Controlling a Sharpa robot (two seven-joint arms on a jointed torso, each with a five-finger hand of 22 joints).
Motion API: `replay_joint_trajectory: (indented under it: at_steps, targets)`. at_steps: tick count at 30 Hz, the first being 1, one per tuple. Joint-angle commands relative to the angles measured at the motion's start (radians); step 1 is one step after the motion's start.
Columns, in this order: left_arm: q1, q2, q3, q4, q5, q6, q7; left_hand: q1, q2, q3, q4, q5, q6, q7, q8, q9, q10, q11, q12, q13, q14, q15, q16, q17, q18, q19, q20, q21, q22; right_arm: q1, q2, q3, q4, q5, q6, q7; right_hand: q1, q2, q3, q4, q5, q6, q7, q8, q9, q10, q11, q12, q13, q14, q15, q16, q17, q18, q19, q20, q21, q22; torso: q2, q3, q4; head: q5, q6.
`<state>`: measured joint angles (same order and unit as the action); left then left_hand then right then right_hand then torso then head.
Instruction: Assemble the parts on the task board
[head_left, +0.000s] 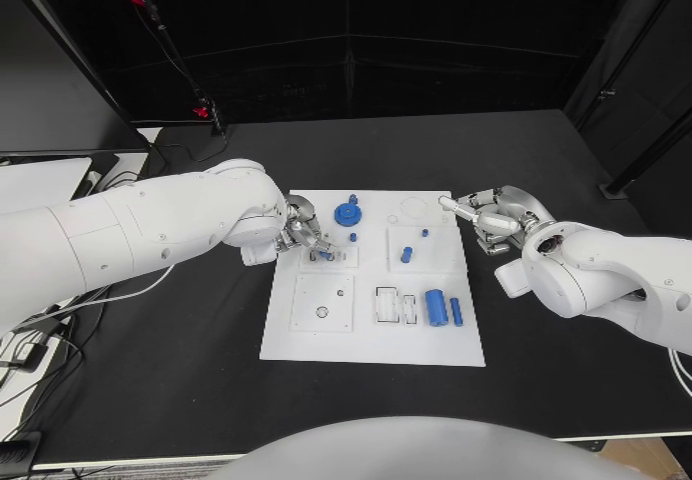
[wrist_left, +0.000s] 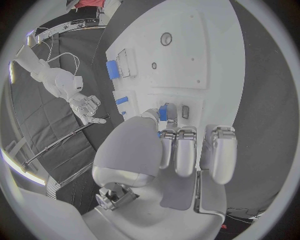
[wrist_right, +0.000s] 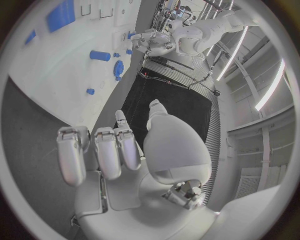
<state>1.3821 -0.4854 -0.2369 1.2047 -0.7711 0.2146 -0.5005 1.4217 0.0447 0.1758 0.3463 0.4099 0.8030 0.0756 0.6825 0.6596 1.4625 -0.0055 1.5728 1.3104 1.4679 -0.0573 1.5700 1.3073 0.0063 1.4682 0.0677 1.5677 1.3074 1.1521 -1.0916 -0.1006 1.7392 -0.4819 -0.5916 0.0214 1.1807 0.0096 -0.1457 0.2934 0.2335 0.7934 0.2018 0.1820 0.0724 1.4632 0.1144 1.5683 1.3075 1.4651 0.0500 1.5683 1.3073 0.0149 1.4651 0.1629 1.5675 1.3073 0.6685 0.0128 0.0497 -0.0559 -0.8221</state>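
Task board (head_left: 372, 340) on table (head_left: 173, 400); left hand (head_left: 299, 232) pinching small blue part (wrist_left: 163, 112) (fingers clamped); right hand (head_left: 493, 215) fingers apart, holding nothing.

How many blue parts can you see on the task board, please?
8: a gear at the top, a small piece above and another below it, one under the left hand's fingers, a peg and a small piece mid-board, and a cylinder and a bar lower right. The left hand may hide more.

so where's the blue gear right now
In the head view the blue gear sits at the far edge of the task board, left of centre, just beyond the left hand.
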Motion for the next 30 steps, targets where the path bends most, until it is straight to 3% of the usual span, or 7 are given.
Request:
replay_joint_trajectory:
  at_steps: [1, 9, 30]
  targets:
    - [-0.004, 0.009, 0.001, -0.01, -0.011, 0.006, 0.0, 0.073, 0.064, 0.077, -0.069, 0.005, 0.023, -0.022, -0.002, 0.036, 0.108, -0.001, -0.002, 0.26, 0.103, -0.003, 0.001, 0.263, -0.006, 0.103, -0.006, 0.003, 0.263, 0.001, 0.002, 0.0, 0.001, 0.001, 0.006, 0.003, -0.002, 0.012, -0.007, -0.001, 0.002, -0.008, -0.002, 0.005, -0.002, 0.108, 0.007, 0.003, 0.263, 0.106, 0.009, 0.002, 0.264, -0.015, 0.106, 0.004, 0.003, 0.263, 0.0, 0.0001, 0.0008, 0.001, 0.0]
    - [-0.011, 0.022, 0.001, -0.023, -0.014, 0.008, 0.003, 0.073, 0.062, 0.082, -0.069, 0.004, 0.023, -0.022, -0.003, 0.038, 0.108, 0.0, -0.002, 0.26, 0.103, -0.003, 0.001, 0.263, -0.006, 0.103, -0.005, 0.003, 0.263, 0.0, 0.005, 0.0, 0.001, 0.001, 0.005, 0.001, -0.004, 0.013, -0.008, -0.001, 0.002, -0.009, -0.002, 0.006, -0.002, 0.108, 0.008, 0.003, 0.263, 0.106, 0.009, 0.002, 0.264, -0.015, 0.106, 0.005, 0.003, 0.263, -0.001, -0.0006, -0.0009, 0.003, 0.001]
    - [-0.012, 0.024, 0.001, -0.029, -0.015, -0.015, 0.007, 0.071, 0.06, 0.09, -0.068, 0.003, 0.024, -0.021, -0.004, 0.042, 0.108, 0.0, -0.002, 0.26, 0.103, -0.002, 0.001, 0.263, -0.006, 0.103, -0.004, 0.003, 0.263, 0.0, 0.004, 0.0, 0.001, 0.001, 0.006, 0.002, -0.023, 0.019, -0.021, 0.0, -0.001, -0.014, -0.001, 0.014, -0.002, 0.108, 0.008, 0.003, 0.263, 0.106, 0.009, 0.002, 0.264, -0.015, 0.106, 0.005, 0.003, 0.263, 0.0, -0.0003, -0.0006, 0.003, -0.004]
